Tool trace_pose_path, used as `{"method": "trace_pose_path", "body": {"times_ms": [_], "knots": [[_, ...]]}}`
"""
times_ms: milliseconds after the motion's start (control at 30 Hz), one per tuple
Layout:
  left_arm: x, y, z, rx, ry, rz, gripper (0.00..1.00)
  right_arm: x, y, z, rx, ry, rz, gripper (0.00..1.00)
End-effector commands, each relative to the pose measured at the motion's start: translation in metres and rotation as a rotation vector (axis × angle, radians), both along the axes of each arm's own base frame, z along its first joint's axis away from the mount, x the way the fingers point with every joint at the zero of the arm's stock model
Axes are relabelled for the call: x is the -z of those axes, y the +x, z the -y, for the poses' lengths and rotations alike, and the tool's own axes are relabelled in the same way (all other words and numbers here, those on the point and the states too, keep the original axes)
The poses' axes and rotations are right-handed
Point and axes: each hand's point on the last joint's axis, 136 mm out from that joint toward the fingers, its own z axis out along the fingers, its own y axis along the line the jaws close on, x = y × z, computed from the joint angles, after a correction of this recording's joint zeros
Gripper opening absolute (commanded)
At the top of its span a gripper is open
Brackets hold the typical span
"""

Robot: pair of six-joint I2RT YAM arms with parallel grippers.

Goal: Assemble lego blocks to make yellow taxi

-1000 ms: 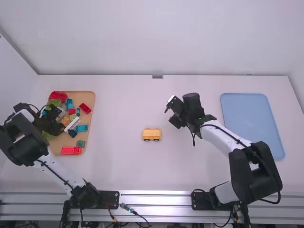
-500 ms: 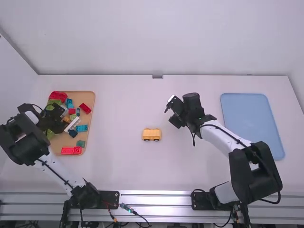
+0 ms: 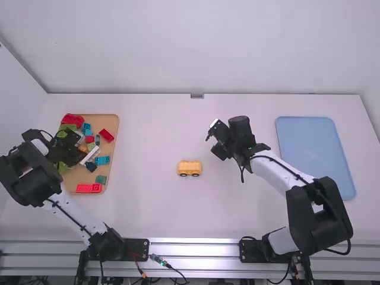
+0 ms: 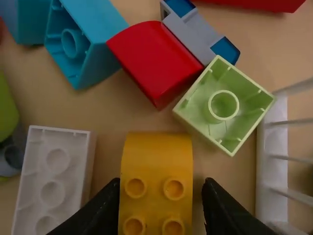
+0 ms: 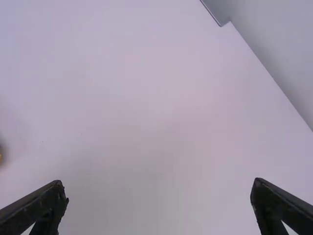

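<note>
Yellow curved plastic block (image 4: 156,159), inside edges of tan tray (image 3: 107,118); left black gripper (image 4: 163,182) astride, unclenched; off-centre closing could twist it.

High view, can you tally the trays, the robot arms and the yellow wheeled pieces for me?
Trays (tan, blue): 2
Robot arms (left, right): 2
Yellow wheeled pieces: 1
Total: 5

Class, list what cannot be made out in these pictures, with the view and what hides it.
- Yellow block, end with the studs: left wrist view, cut off by the bottom edge.
- White block, one end: same view, same edge.
- Tan tray, left side: high view, partly behind the left arm.
- Yellowish sliver: right wrist view, cut off by the left edge.
</note>
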Motion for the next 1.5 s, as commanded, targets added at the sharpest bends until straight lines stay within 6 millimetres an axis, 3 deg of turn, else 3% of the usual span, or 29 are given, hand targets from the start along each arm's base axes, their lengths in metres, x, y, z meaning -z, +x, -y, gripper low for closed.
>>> {"method": "trace_pose_path", "body": {"times_ms": [0,333,567,933,1067,1167,1300,1467], "knots": [[0.003,-0.006,0.000,-0.012,0.002,-0.023,0.42,-0.017,0.007,-0.002,0.004,0.022,0.038,0.99],[-0.009,-0.003,-0.002,-0.003,0.004,-0.022,0.47,-0.017,0.007,-0.003,0.003,0.022,0.036,0.99],[-0.008,-0.004,-0.003,-0.010,0.006,-0.019,0.36,-0.017,0.007,-0.003,0.007,0.028,0.033,0.99],[-0.008,-0.003,-0.002,-0.007,0.006,-0.020,0.30,-0.014,0.004,-0.002,0.007,0.021,0.019,0.99],[-0.009,-0.001,-0.003,-0.010,0.011,-0.016,0.35,-0.014,0.004,-0.002,0.007,0.021,0.017,0.99],[-0.011,0.002,-0.007,-0.049,0.005,-0.017,0.29,-0.014,0.004,-0.002,0.007,0.021,0.017,0.99],[-0.022,0.009,-0.013,-0.079,0.007,0.004,0.26,-0.014,0.004,-0.002,0.007,0.021,0.017,0.99],[-0.051,0.020,-0.014,-0.088,-0.020,0.048,0.26,-0.014,0.004,-0.002,0.007,0.021,0.016,0.99]]}}
